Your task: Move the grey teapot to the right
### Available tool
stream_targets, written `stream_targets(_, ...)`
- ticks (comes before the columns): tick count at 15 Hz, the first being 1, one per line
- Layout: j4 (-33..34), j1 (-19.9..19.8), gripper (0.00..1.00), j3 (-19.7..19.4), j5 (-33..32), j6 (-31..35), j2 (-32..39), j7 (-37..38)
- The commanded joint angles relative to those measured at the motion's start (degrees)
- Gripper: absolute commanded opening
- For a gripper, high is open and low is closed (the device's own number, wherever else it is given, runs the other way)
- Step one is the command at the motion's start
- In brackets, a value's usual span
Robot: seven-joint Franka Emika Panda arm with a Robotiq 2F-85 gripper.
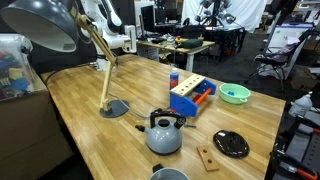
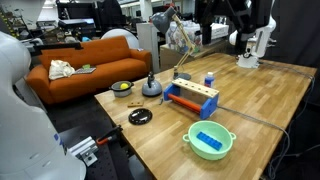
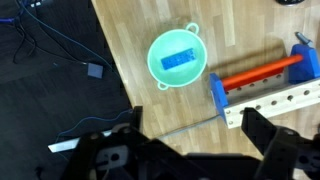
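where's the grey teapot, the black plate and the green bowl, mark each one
the grey teapot (image 1: 164,138), in an exterior view, on its rounded body
the black plate (image 1: 231,144), in an exterior view, on its bare middle
the green bowl (image 2: 210,153), in an exterior view, on its near outer wall

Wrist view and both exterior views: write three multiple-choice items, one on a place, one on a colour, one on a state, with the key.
1. The grey teapot stands: A on the wooden table; B on the floor; C on the sofa.
2. The block in the green bowl is: A red; B blue; C yellow.
3. The gripper is: A shut on the teapot; B shut on the block; C open.
Key: 1A, it rests on the planks in both exterior views; 2B, the wrist view shows blue; 3C, jaws apart, nothing between.
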Motion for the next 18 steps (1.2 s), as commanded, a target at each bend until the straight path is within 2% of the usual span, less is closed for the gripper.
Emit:
stream_targets(1,4.04,3.7,1.0,4.25,3.05,2.73,3.6,1.17)
stream_targets(6,8.77,8.82,1.0,10.76,2.55,9.74,9.91,1.97)
stream_targets(18,7.94,9.3,1.0,12.38,2.03,10.06,9.57,2.64)
